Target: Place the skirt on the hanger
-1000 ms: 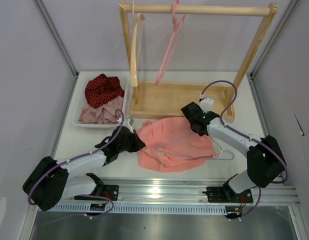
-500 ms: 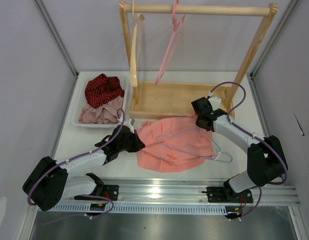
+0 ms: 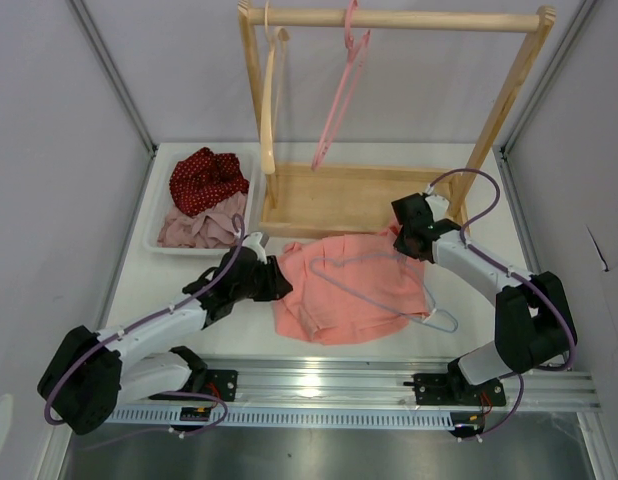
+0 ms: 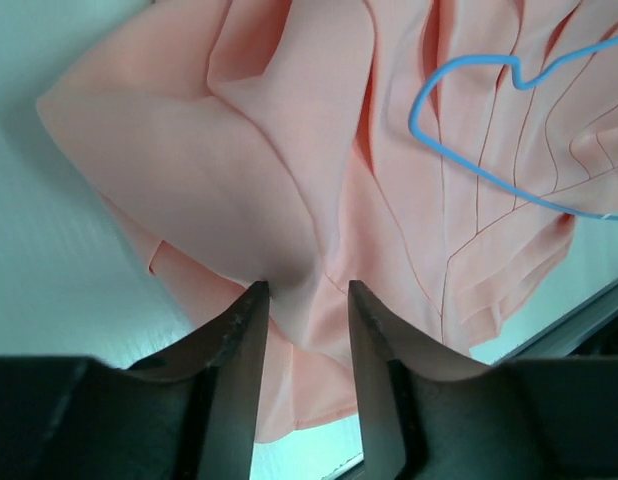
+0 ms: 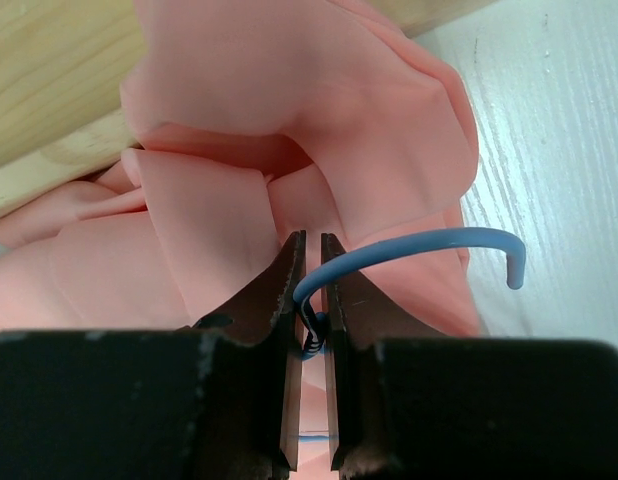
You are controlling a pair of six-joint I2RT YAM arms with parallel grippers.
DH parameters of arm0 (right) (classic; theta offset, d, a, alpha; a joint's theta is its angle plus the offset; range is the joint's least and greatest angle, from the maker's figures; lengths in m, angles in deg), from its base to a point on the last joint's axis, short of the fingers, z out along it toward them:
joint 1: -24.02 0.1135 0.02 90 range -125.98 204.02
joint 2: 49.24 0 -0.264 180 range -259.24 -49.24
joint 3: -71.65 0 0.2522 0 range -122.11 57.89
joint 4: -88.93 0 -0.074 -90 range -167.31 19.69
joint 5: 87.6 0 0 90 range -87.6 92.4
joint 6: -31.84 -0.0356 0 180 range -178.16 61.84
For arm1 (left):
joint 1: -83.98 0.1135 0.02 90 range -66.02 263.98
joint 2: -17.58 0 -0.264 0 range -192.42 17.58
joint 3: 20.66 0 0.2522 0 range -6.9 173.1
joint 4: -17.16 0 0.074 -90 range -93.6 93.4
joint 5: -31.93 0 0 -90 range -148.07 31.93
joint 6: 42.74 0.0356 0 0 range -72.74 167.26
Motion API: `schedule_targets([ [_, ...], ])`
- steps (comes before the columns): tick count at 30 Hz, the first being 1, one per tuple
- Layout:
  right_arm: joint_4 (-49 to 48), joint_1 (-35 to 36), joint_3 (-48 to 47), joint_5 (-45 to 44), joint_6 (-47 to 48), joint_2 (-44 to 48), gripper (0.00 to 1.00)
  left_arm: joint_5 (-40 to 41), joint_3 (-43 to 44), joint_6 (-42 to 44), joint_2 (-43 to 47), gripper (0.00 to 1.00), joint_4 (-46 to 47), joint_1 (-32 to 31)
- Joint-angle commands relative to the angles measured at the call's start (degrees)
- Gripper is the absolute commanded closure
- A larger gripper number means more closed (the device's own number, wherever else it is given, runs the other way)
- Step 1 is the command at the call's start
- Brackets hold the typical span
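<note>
Wooden rack (image 3: pixel 339 205) (tray (image 3: pixel 161 247) to its left) hems the skirt (image 3: pixel 344 295) behind.

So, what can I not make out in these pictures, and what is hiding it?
Right wrist view: the hanger past its hook, covered by the right gripper.
Left wrist view: the hanger's far side, cut off at the right edge.
Top view: where the right gripper grips the hanger, hidden under its own body.

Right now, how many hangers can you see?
3: a wooden hanger and a pink hanger hanging on the rail, and a blue hanger lying on the skirt. I see no others.
</note>
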Motion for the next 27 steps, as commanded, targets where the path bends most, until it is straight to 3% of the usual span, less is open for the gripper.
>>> schedule_targets([
  [1,-3.6,-0.8,0.4,0.6,-3.1,-0.3,1.00,0.0,2.9,2.3,1.7,0.55,-1.6,0.5],
  [8,-3.6,-0.7,0.7,-0.1,-2.6,-1.0,1.00,4.0,7.4,7.2,5.7,0.41,-7.9,-5.4],
  [11,-3.7,-0.8,0.9,-0.4,-2.1,-1.5,1.00,10.4,11.0,8.7,6.6,0.35,-12.8,-14.2],
  [16,-3.8,-0.8,0.9,-0.3,-1.8,-2.1,1.00,19.4,10.7,8.1,5.6,0.32,-17.4,-22.7],
  [27,-3.6,-0.9,0.6,-0.2,-0.9,-1.5,0.67,32.5,10.7,1.6,1.6,0.25,-20.3,-37.9],
])
